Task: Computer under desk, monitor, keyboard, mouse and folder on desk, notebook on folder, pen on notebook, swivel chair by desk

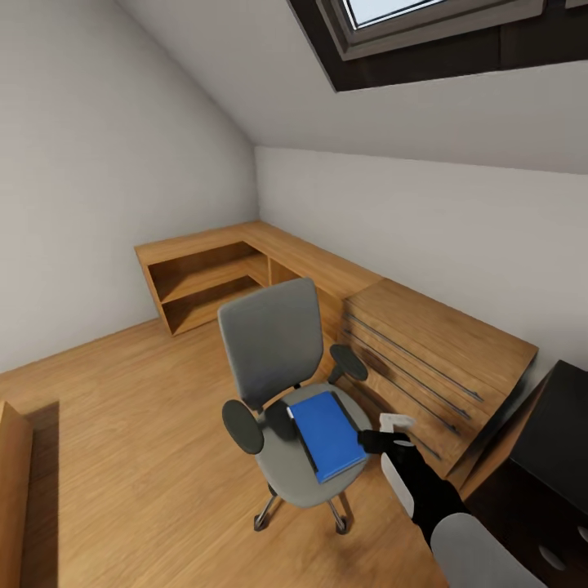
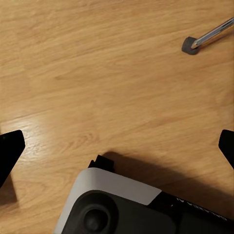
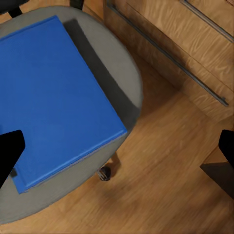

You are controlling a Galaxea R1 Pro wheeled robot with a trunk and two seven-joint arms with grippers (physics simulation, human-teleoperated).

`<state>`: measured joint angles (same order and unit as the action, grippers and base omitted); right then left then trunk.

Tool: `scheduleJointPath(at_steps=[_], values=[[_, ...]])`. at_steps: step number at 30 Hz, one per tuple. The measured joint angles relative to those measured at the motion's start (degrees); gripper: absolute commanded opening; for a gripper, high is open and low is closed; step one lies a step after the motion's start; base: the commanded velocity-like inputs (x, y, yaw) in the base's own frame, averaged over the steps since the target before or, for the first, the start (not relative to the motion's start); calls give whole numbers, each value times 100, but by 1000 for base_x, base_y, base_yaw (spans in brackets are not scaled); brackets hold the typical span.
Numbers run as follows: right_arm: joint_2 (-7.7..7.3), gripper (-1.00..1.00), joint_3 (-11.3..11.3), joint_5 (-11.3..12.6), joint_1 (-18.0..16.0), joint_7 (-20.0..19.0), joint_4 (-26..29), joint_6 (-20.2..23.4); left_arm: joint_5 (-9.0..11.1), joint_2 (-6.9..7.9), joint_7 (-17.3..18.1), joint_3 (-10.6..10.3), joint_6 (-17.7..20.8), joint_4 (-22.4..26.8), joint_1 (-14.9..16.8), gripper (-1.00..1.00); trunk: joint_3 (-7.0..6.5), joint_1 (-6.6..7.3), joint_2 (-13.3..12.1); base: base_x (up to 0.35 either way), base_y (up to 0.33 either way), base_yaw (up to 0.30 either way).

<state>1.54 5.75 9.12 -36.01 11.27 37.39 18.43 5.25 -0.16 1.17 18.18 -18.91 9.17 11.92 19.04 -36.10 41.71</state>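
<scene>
The grey swivel chair stands mid-room on the wood floor, its back toward the far wall. On its seat lies the bright blue folder, flat. My right gripper hovers open just past the folder's near right corner, above the seat's edge, with nothing between its fingers. A corner of the glossy black desk shows at the lower right. My left gripper is open over bare floor, and a chair castor on a chrome leg lies beyond it.
A light-wood drawer chest with long bar handles stands just right of the chair, against the wall. A low L-shaped wooden shelf fills the far corner. Another wooden edge shows at the lower left. My own base sits below the left gripper.
</scene>
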Motion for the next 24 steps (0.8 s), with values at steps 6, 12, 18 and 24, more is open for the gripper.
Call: scheduleJointPath(at_steps=[6, 12, 18, 24], values=[[13, 100, 31, 9, 0, -113, 151, 55, 0, -2, 2, -4, -2, 0, 0, 100, 0, 1, 0, 37, 0, 0], [16, 100, 59, 3, 0, -629, 286, 29, 0, -8, 2, -6, -8, 0, 0, 100, 0, 3, 1, 231, 0, 0], [9, 100, 74, -21, 0, -964, 299, -122, -3, -15, 2, -9, -8, 0, 0, 100, 0, 2, 0, 214, 0, 0], [-12, 100, 69, -29, 0, -1058, 305, -217, -12, -17, 2, -12, -9, -2, 0, 100, 0, 0, 0, 63, 0, 0]])
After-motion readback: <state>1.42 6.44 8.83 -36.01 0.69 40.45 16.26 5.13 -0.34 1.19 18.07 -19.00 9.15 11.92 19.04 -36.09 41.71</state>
